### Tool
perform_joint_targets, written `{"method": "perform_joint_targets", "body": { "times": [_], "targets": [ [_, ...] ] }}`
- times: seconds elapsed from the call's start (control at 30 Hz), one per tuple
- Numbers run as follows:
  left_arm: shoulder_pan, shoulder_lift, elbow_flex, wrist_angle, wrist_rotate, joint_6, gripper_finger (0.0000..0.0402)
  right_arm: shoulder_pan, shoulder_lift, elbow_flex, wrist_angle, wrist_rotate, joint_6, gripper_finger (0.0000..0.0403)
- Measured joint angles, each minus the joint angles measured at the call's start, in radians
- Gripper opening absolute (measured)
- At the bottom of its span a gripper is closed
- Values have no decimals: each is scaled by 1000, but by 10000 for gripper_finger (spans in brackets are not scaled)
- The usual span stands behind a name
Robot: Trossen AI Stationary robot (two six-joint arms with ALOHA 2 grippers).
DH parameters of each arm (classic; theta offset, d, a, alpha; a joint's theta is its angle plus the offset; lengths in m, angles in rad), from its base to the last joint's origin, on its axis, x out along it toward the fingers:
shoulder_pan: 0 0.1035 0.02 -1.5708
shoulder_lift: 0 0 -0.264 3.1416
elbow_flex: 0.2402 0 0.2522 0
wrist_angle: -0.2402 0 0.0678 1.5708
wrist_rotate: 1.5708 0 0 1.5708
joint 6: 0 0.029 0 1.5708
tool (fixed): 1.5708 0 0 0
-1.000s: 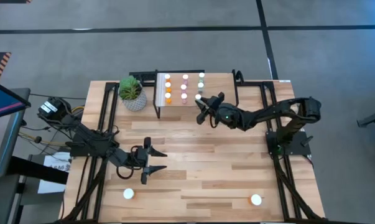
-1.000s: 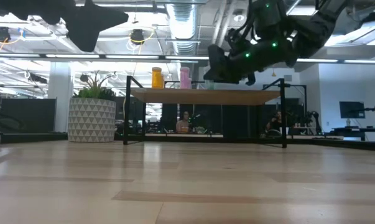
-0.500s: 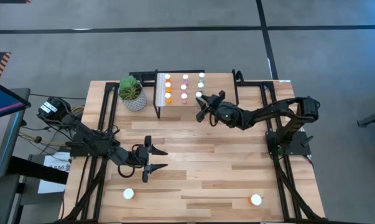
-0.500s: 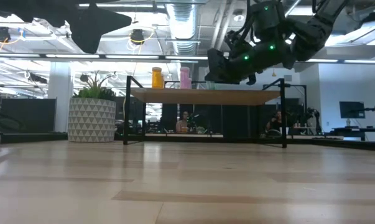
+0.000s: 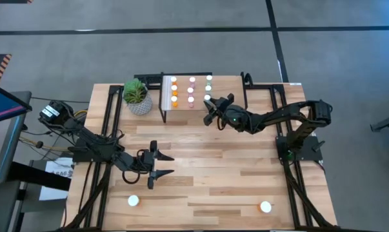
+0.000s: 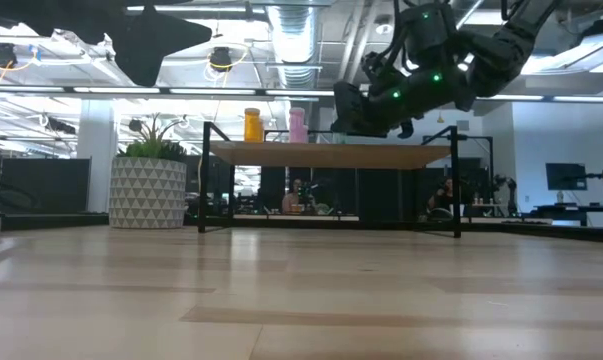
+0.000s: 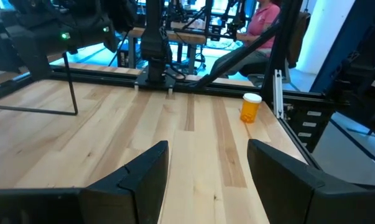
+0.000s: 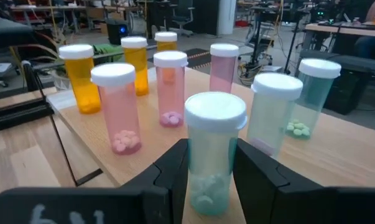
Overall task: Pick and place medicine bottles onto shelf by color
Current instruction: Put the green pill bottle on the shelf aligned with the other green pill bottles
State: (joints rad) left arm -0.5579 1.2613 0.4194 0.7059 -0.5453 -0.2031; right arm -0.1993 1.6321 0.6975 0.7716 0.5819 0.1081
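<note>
Loosening around teal bottle (image 8: 215, 152) on shelf (image 5: 184, 109), right tool (image 8: 212, 163), left tool (image 7: 206, 163) spread.

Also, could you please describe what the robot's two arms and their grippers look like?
Both arms are dark, slender and jointed. The left gripper ends in two broad, black, pointed fingers, with loose cables bundled near that arm's base. The right gripper has matching matte black fingers, and small green indicator lights glow on its wrist housing.

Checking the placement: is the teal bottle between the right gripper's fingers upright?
Upright: the white-capped teal pill bottle stands cap-up on the light-wood shelf.
</note>
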Motion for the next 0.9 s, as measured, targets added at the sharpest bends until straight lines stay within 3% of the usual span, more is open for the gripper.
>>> {"method": "perform_joint_targets", "body": {
  "times": [0.57, 0.9],
  "targets": [
    [0, 0, 0, 0, 0, -3, 208, 0, -14, -3, -59, -1, 6, 216],
    [0, 0, 0, 1, 0, -3, 208, 23, -203, -2, -288, -1, 26, 220]
  ]
}}
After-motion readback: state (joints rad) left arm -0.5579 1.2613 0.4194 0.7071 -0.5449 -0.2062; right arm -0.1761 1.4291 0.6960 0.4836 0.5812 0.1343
